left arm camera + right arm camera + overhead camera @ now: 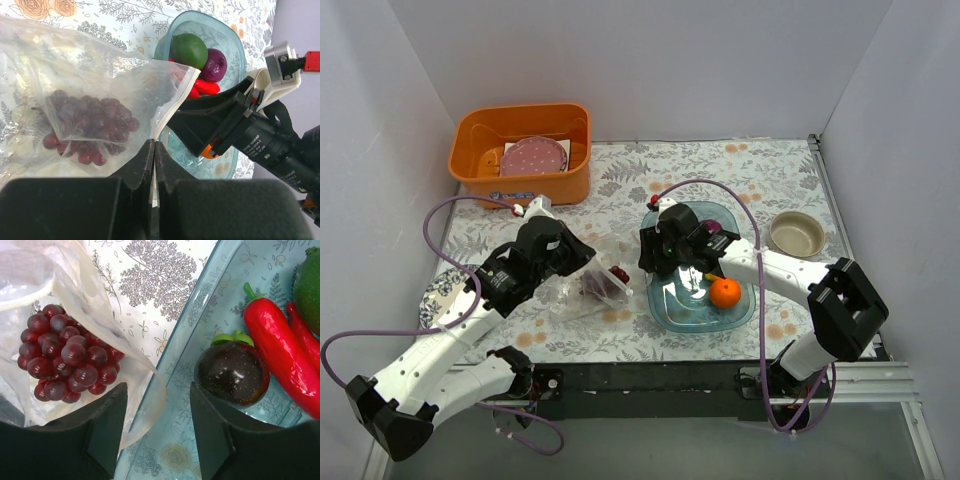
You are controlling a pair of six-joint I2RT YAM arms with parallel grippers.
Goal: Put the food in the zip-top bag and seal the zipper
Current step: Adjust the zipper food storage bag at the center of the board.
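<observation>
The clear zip-top bag (582, 292) lies left of the blue tray with its mouth toward the tray. A dark red grape bunch (90, 125) sits inside it, also in the right wrist view (65, 360). My left gripper (154, 146) is shut on the bag's mouth edge (172, 100). My right gripper (157, 390) is open and empty, low over the tray's left rim by the bag mouth (157, 385). In the tray lie a dark purple fruit (232, 372), a red chili (280, 350), a green round fruit (189, 50) and an orange (725, 292).
The translucent blue tray (665, 305) stands centre right. An orange bin (480, 165) with a pink dotted plate (532, 157) is at the back left. A beige bowl (796, 233) is at the right, a patterned plate (438, 295) at the left edge.
</observation>
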